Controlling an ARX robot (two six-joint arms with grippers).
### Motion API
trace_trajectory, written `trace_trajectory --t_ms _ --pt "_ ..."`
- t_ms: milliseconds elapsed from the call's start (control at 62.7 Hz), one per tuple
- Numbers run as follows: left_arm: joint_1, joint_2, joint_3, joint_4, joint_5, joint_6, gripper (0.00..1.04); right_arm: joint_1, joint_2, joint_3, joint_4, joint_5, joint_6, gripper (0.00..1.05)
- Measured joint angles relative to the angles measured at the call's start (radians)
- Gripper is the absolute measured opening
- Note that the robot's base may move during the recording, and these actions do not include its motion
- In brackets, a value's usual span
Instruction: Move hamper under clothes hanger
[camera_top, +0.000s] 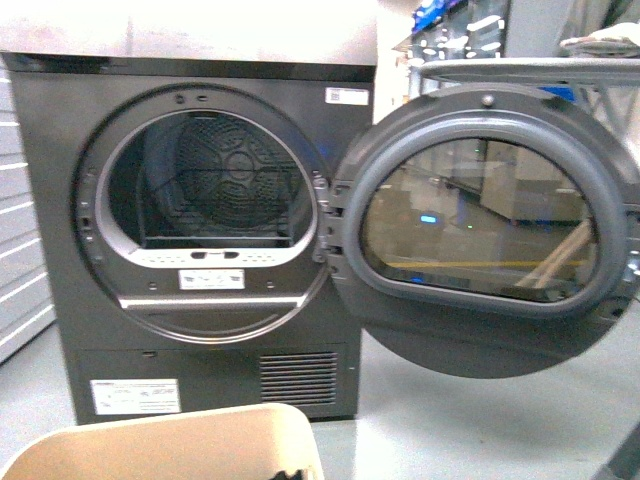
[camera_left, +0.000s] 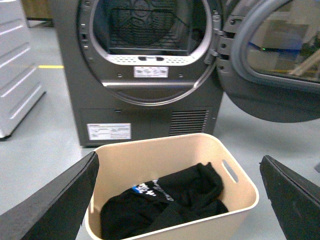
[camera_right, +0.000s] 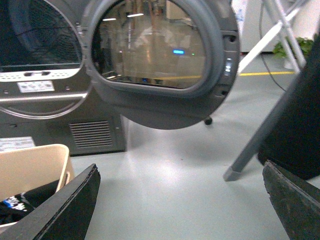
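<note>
A: Up close, the left end effector (camera_left: 177, 157) is spread wide over the beige plastic rectangular hamper (camera_left: 150, 160), with a black garment (camera_left: 170, 202) inside. I'd say it's poised to grip.

B: The right end effector (camera_right: 180, 167) gapes empty. The hamper sits before the dark grey dryer (camera_left: 145, 115) for unloading. That slanted grey leg (camera_right: 255, 140) beyond is probably the clothes hanger.

One dark grey dryer (camera_top: 50, 250) fills the left of the front view. Its one round door (camera_top: 480, 335) hangs open at the right. It carries three white labels (camera_top: 134, 396) and one vent grille (camera_top: 298, 378). One beige hamper (camera_top: 170, 445) at the bottom edge holds one heap of black clothing (camera_left: 170, 200).
</note>
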Motion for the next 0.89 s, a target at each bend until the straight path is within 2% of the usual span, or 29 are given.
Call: trace_trajectory --t_ms 654,702,733,749,813,893 --pt "0.004 0.006 0.003 -0.011 0.002 -0.005 0.98 0.001 0.000 0.000 0.000 0.000 0.000 0.97" --pt "0.050 0.108 0.069 -0.160 0.055 -0.047 0.98 0.001 0.000 0.000 0.000 0.000 0.000 0.97" --pt "0.092 0.195 0.102 -0.196 0.087 -0.054 0.98 -0.005 0.007 0.003 -0.009 -0.013 0.005 0.97" --pt "0.125 0.253 0.118 -0.194 0.109 -0.054 0.98 -0.017 0.024 0.013 -0.027 -0.055 0.014 0.97" --pt "0.237 0.447 0.174 -0.116 0.154 -0.050 0.98 -0.089 0.183 0.044 0.046 -0.168 0.016 0.97" --pt "0.335 0.688 0.251 0.048 0.168 -0.035 0.98 -0.145 0.458 0.101 0.258 -0.195 0.015 0.97"
